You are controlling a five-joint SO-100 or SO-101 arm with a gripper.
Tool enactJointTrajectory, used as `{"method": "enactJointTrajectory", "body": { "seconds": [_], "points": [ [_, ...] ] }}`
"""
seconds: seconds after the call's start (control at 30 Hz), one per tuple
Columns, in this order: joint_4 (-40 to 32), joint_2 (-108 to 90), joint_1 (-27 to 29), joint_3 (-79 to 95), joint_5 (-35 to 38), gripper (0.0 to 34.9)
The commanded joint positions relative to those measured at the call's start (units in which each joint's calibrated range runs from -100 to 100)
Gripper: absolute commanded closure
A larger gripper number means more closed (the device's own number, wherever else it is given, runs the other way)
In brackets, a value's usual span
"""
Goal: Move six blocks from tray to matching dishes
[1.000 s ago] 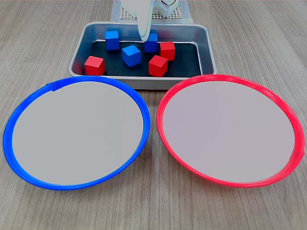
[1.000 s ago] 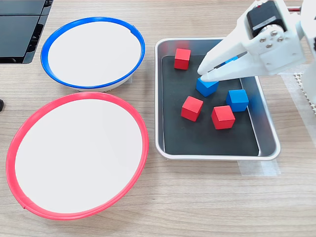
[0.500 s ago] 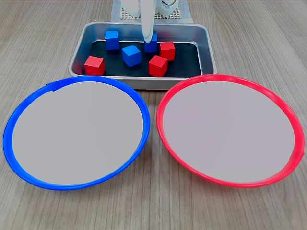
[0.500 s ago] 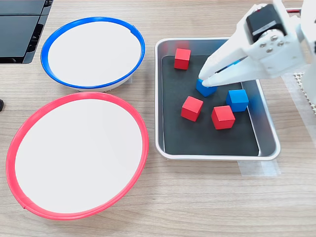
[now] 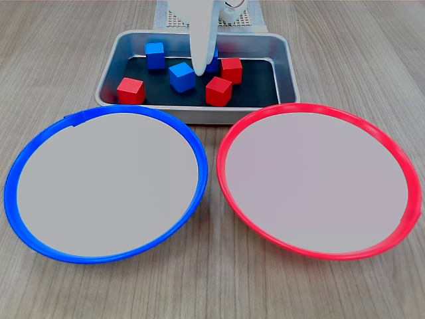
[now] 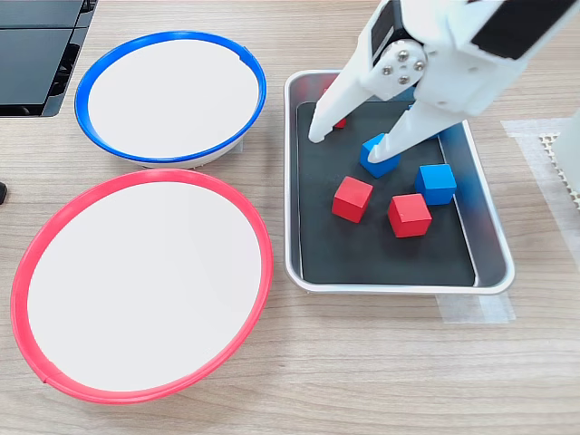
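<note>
The silver tray (image 5: 287, 73) (image 6: 399, 286) holds three red and three blue blocks. My gripper (image 6: 347, 147) (image 5: 200, 66) hangs open over the tray with nothing in it. One fingertip (image 6: 379, 154) is at the top of the middle blue block (image 6: 387, 167) (image 5: 181, 76). The other fingertip (image 6: 315, 136) reaches past a red block (image 5: 131, 90) towards the tray's wall. Another blue block (image 6: 436, 184) and two red blocks (image 6: 352, 198) (image 6: 409, 215) lie free. The arm hides the third blue block (image 5: 155, 55) in the second exterior view. The blue-rimmed dish (image 5: 106, 179) (image 6: 170, 95) and the red-rimmed dish (image 5: 315, 179) (image 6: 140, 285) hold nothing.
A black flat object (image 6: 36, 54) lies at the second exterior view's top left. A white mesh mat (image 6: 555, 154) lies under the arm's base. Tape (image 6: 476, 308) holds the tray to the wooden table. The two dishes almost touch each other.
The gripper was nearly shut above the middle blue block; now its fingers are spread wide and the arm has risen and swung towards the second exterior view's left. No block has moved.
</note>
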Motion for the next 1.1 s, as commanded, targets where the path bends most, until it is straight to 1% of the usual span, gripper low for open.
{"method": "enactJointTrajectory", "body": {
  "seconds": [0.0, 0.1, 0.17, 0.27, 0.33, 0.43, 0.53, 0.63, 0.73, 0.77, 0.8, 0.83, 0.87, 0.9, 0.93, 0.97, 1.0, 1.07],
  "points": [
    [1.2, 6.7, -2.3, -5.1, -2.1, 13.9],
    [3.6, 9.8, -3.5, -7.0, -2.5, 13.3],
    [4.4, 11.3, -4.0, -7.2, -2.6, 13.7],
    [3.5, 13.2, -3.9, -6.7, -2.6, 15.7],
    [1.8, 15.5, -3.9, -6.5, -2.6, 18.2],
    [0.6, 18.9, -4.0, -8.5, -3.0, 20.8],
    [0.1, 21.5, -4.7, -10.6, -3.1, 24.7],
    [0.5, 23.6, -5.1, -13.3, -3.0, 34.6],
    [4.1, 23.5, -5.6, -16.7, -2.9, 34.7],
    [7.5, 23.0, -5.8, -19.5, -2.9, 34.7],
    [13.5, 22.0, -6.3, -25.4, -2.8, 34.7],
    [17.0, 21.8, -6.5, -30.1, -2.9, 34.7],
    [21.2, 22.3, -7.3, -38.9, -3.2, 34.7],
    [22.5, 23.5, -8.1, -43.9, -3.4, 34.7],
    [23.0, 26.7, -9.6, -52.2, -3.7, 34.7],
    [20.2, 35.6, -12.5, -64.2, -4.0, 34.6],
    [17.3, 41.5, -13.9, -69.5, -3.7, 34.6],
    [15.2, 45.5, -14.6, -72.4, -3.3, 34.6]
  ]
}}
